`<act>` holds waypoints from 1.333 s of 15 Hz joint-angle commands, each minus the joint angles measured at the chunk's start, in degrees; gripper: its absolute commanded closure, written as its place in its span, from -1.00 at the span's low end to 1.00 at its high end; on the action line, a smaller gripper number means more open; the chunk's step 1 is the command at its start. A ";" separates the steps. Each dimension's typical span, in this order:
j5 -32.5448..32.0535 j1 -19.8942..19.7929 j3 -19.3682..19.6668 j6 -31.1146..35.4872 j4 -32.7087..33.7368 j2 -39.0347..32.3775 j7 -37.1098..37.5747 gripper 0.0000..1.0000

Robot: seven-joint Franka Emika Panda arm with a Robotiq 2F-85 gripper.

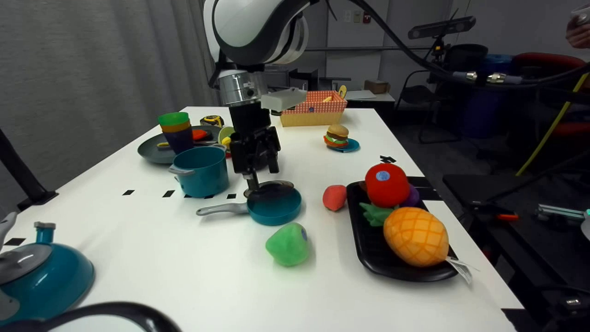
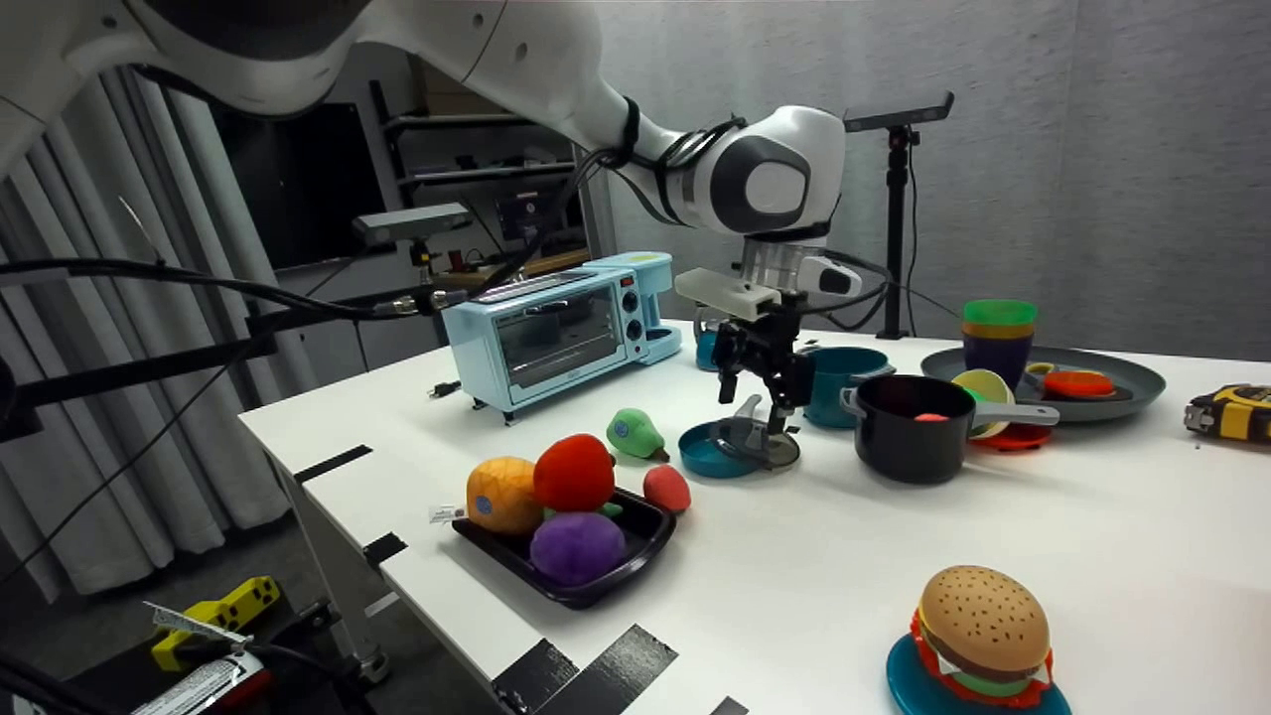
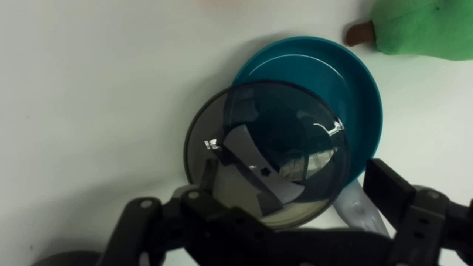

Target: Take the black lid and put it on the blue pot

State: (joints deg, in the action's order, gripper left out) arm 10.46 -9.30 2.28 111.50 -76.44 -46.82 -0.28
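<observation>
Hiding part of black lid (image 3: 271,142), spread hand (image 3: 292,168), saucepan (image 3: 327,75) partly covered

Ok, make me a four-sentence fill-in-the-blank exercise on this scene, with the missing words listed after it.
1. Of the shallow saucepan and the deep blue pot, the black lid is partly over the ____.
2. The handle on that lid is coloured ____.
3. Of open and shut, the gripper is ____.
4. In the stack of cups, the top cup is coloured ____.

Missing words: shallow saucepan; grey; open; green.
</observation>
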 commanded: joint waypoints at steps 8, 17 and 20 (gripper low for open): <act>-0.55 -7.16 -2.34 -13.39 14.67 -6.94 -20.84 -1.00; -0.51 -6.50 -1.55 -10.92 10.56 -4.91 -18.65 -1.00; -0.51 -6.50 -1.55 -10.92 10.56 -4.92 -18.65 -1.00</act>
State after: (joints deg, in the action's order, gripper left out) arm 10.46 -15.32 1.37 100.77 -66.21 -51.59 -19.13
